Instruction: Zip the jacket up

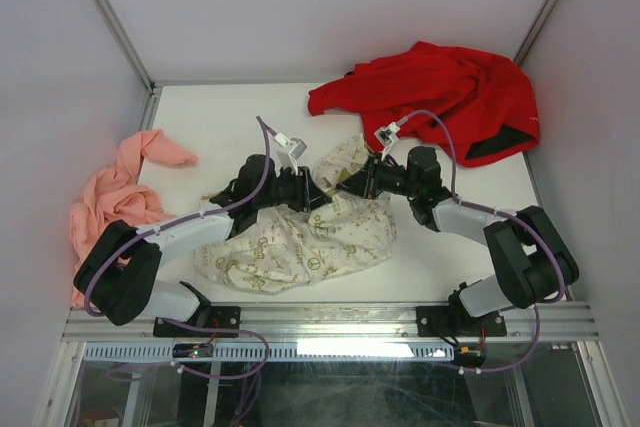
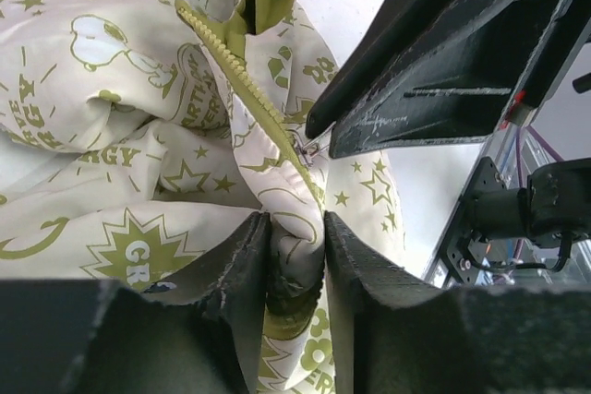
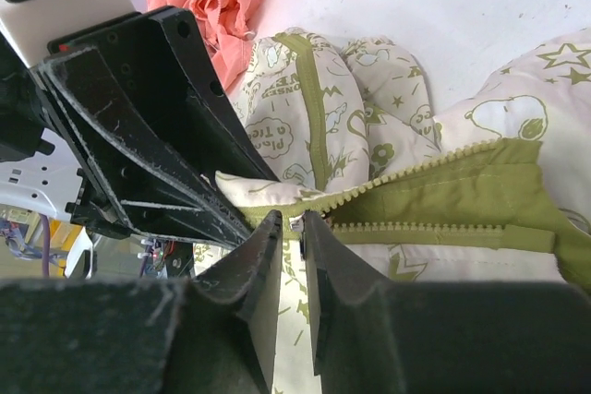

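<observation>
The cream jacket [image 1: 300, 237] with olive-green prints lies crumpled mid-table. My left gripper [image 1: 322, 195] is shut on a bunched fold of its fabric at the bottom of the zip; the wrist view shows the fold pinched between the fingers [image 2: 295, 232]. The olive zipper teeth [image 2: 231, 66] run up from there. My right gripper [image 1: 347, 185] meets it from the right, its jaws closed on the small metal zipper pull [image 3: 295, 221]. Beyond the pull the two rows of teeth [image 3: 443, 200] lie apart, with olive lining showing.
A plain red garment [image 1: 440, 97] lies at the back right. A salmon-pink garment [image 1: 110, 202] lies at the left edge and also shows in the right wrist view [image 3: 217, 2]. The two grippers nearly touch over the jacket.
</observation>
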### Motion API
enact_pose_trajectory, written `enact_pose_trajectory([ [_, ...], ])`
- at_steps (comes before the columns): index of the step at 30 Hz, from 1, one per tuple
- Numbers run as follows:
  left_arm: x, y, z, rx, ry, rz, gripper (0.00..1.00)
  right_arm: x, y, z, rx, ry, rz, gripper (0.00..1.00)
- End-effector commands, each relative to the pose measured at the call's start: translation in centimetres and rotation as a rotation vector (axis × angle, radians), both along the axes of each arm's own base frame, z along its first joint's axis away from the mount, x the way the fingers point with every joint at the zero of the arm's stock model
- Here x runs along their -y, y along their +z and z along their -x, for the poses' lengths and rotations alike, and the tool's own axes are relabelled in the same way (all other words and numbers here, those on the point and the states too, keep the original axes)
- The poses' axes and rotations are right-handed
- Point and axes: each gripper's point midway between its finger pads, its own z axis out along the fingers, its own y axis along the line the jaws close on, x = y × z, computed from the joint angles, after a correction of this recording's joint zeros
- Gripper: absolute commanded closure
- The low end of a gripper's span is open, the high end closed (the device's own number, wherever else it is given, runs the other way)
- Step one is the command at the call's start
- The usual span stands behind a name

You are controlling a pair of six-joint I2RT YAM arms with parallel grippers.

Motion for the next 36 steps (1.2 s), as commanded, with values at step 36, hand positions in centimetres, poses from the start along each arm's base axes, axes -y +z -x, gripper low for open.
enact_pose_trajectory([
  [36, -1.2, 2.6, 2.6, -0.016, -0.042, 0.022, 1.0, 9.2, 2.9, -6.8, 0.247, -0.527, 0.451, 1.0],
])
